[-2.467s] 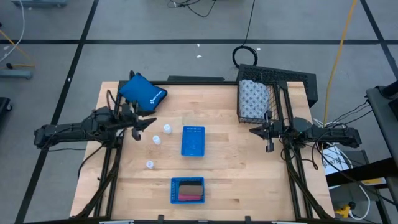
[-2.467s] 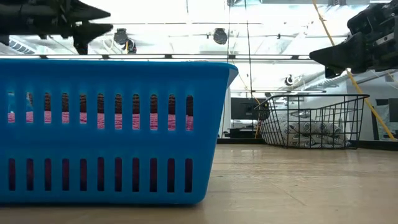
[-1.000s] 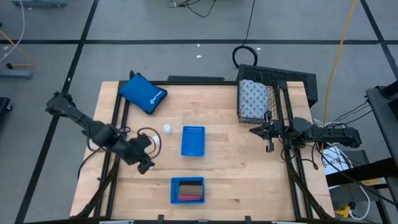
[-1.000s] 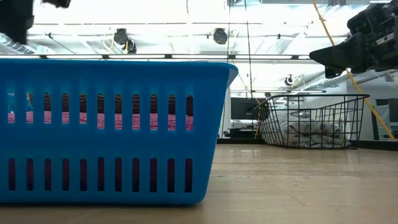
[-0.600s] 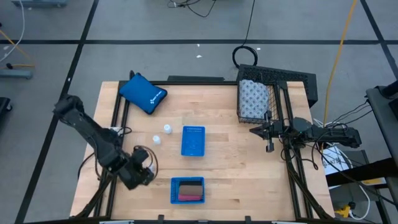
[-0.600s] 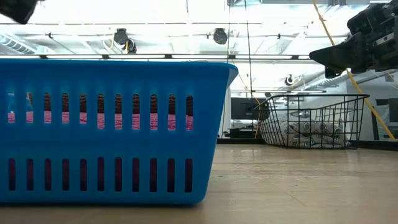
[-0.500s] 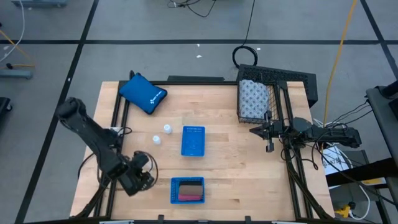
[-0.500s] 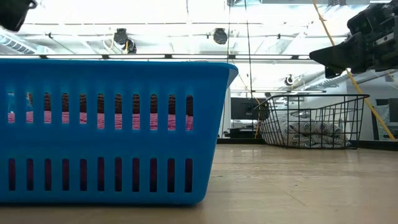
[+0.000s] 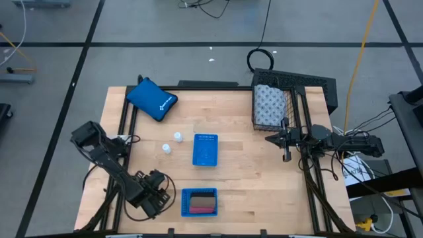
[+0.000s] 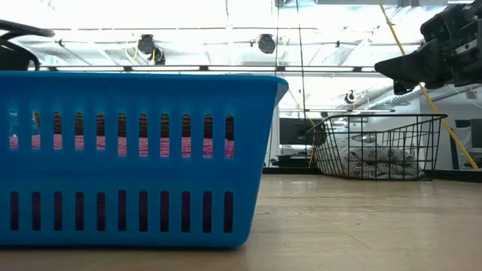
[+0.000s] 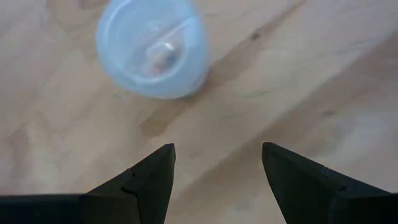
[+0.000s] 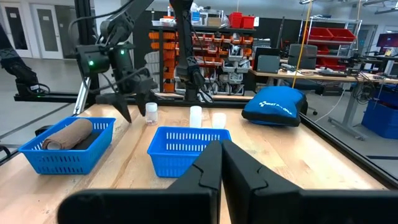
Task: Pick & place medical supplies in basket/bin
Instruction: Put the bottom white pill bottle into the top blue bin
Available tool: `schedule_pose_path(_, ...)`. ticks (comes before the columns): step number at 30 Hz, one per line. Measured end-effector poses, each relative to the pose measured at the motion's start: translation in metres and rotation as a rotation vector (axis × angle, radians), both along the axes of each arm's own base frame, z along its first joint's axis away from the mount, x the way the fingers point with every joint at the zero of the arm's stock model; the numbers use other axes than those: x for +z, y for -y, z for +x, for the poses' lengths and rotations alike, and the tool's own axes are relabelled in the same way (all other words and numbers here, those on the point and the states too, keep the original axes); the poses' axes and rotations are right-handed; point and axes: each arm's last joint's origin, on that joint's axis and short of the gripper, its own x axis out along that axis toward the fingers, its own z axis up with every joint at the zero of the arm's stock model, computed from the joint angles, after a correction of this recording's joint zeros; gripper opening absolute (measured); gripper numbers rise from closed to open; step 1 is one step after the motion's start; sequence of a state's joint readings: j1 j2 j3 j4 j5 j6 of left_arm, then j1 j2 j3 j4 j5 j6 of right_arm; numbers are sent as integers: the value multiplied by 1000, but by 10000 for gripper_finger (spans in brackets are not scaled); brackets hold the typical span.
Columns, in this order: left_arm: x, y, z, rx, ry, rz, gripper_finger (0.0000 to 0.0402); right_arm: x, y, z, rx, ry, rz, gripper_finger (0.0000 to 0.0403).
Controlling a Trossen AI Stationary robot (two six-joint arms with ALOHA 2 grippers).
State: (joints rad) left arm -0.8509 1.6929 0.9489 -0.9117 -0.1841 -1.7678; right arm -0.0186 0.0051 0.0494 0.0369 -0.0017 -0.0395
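A workshop or robotics lab: shelves of red and orange parts bins (image 12: 217, 37) and work desks with monitors (image 12: 314, 62) stand behind the wooden bench (image 9: 244, 172), on a grey concrete floor (image 9: 165, 26) marked with black tape.

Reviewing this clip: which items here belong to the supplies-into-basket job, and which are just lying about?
Job: wire basket holding the dotted roll; bottle under the left gripper; two more bottles; cloths in the front tray.
Lying about: blue pouch; middle tray.
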Motion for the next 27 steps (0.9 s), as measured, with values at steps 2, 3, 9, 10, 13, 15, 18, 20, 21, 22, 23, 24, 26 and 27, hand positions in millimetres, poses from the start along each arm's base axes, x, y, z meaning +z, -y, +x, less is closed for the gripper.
schedule_pose_path(2,-6,0,2,10,-16,19,250,0,0,0,0,0,0,0)
schedule_pose_path(3,-8,-1,2,15,-21,27,250,0,0,0,0,1,1,0)
schedule_pose_path(9,-9,-7,6,18,30,126,250,0,0,0,0,1,0,0)
schedule_pose_path(10,-9,-9,6,20,40,140,250,0,0,0,0,1,0,0)
schedule_pose_path(13,-9,-11,8,24,51,157,250,0,0,0,0,0,0,0)
schedule_pose_path(15,-8,-12,7,25,38,162,250,0,0,0,0,1,-1,0)
schedule_pose_path(18,-6,-12,7,26,39,156,250,0,0,0,0,1,-2,0)
schedule_pose_path(20,-5,-12,6,25,40,152,250,0,0,0,0,0,-2,0)
schedule_pose_path(21,-3,-13,6,25,42,148,250,0,0,0,0,0,-2,0)
schedule_pose_path(22,0,-13,5,26,45,145,250,0,0,0,0,1,-2,0)
schedule_pose_path(23,3,-14,4,31,51,140,250,0,0,0,0,0,-2,0)
schedule_pose_path(24,7,-15,3,35,59,132,250,0,0,0,-1,0,-2,0)
schedule_pose_path(26,16,-17,2,36,81,107,250,0,0,0,0,0,-2,0)
schedule_pose_path(27,21,-19,1,35,94,92,250,0,0,0,0,0,-2,0)
